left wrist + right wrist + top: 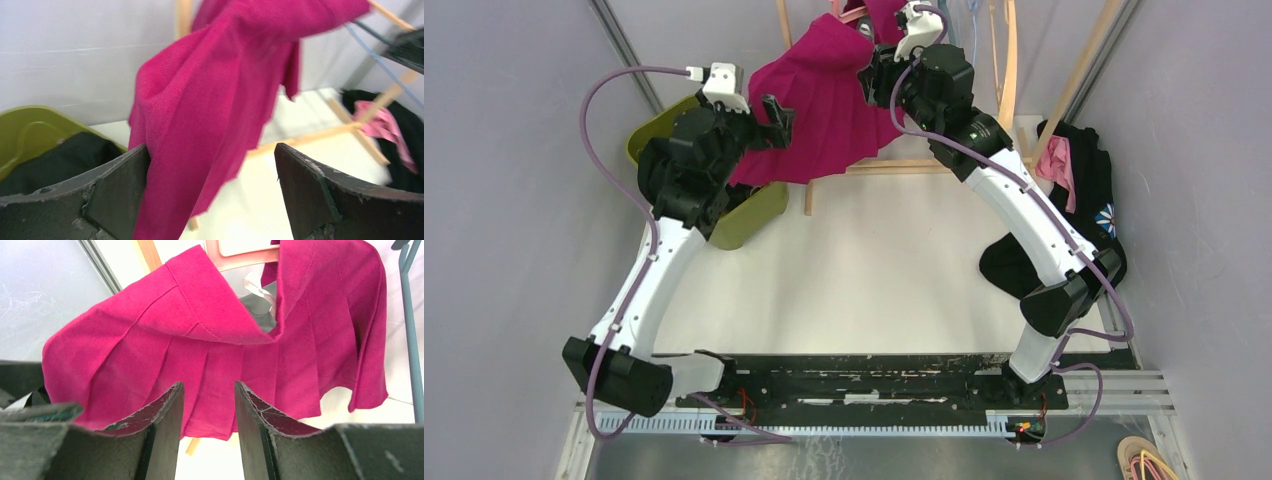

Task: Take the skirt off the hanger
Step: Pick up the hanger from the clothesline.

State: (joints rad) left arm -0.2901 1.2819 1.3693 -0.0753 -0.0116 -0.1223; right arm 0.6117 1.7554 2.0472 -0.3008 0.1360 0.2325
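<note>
Left claw: we see the left gripper [211,159] with its fingers spread wide apart, clamped on nothing.
Right claw: the right gripper [209,390] holds its fingers apart with only a narrow gap between them, and nothing sits in that gap.
Skirt: the magenta pleated fabric skirt [200,355] hangs just beyond the right claw's fingertips, its waistband folded over above them. In the left wrist view a fold of it drops between the left claw's fingers, close against the inner edge of the left finger [120,185]. We cannot tell whether it touches.
Hanger: the pale pink plastic hanger [245,261] shows above and ahead of the right claw, with the skirt's top draped around it. We cannot make out how it is fastened.
Rack: the light wooden clothes rack [1009,60] stands beyond both claws.
Bin: the olive green plastic bin [30,125] lies below and to the left of the left claw, with dark cloth [60,155] inside it.
Pile: a heap of black clothing [1089,160] with a pink piece [1056,160] on it lies on the white table [874,270], well to the right of the right claw.
</note>
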